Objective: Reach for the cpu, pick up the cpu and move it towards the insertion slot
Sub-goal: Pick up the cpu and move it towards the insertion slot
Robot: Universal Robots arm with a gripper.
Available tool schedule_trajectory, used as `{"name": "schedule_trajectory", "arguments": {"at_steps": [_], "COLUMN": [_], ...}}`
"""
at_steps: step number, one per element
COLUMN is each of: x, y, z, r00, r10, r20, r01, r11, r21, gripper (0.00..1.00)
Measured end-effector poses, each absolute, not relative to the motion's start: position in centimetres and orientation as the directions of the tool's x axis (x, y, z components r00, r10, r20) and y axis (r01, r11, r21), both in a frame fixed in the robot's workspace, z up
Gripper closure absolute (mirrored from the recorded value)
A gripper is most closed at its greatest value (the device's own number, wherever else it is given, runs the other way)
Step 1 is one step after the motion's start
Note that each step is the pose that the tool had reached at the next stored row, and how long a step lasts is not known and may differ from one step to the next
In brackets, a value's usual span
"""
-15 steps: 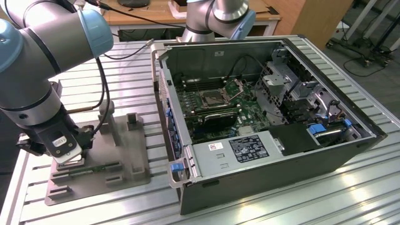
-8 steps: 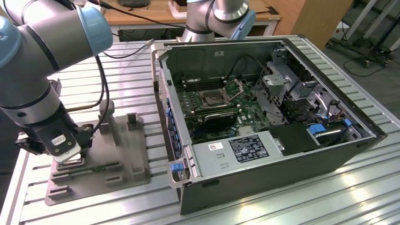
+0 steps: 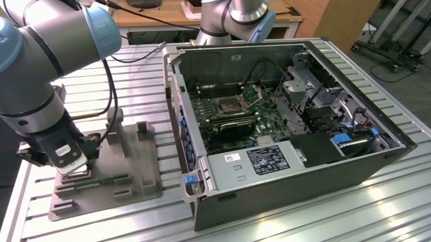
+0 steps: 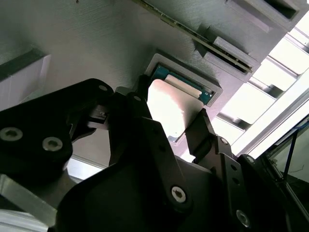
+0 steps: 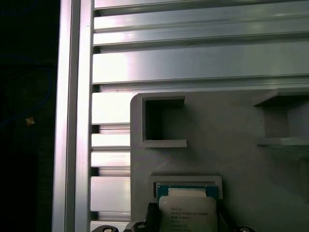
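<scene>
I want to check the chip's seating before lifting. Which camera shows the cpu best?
The second wrist view: the cpu shows most of its silvery top, lying in the grey fixture recess. The first wrist view cuts it off at the picture's edge. In the exterior view the gripper stands over it.

Exterior view: high, angled down and some way off, taking in the slatted worktop (image 3: 323,222), the open computer case (image 3: 283,194) and, at the exterior view's left, the grey fixture (image 3: 138,166). Both wrist views sit very close to that fixture and share the cpu (image 5: 187,212) (image 4: 171,106) in its recess. The first wrist view faces it squarely; the second wrist view looks obliquely past the gripper (image 4: 175,118).
</scene>
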State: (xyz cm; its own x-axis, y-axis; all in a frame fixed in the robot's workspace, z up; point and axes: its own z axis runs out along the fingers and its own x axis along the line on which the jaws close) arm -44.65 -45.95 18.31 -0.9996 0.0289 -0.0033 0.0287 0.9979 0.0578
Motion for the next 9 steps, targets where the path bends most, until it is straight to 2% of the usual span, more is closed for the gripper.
{"name": "schedule_trajectory", "arguments": {"at_steps": [9], "x": [-44.65], "y": [-45.95], "z": [18.47], "r00": [-1.0], "r10": [0.029], "r20": [-0.003], "r01": [0.029], "r11": [0.998], "r21": [0.058], "gripper": [0.45]}}
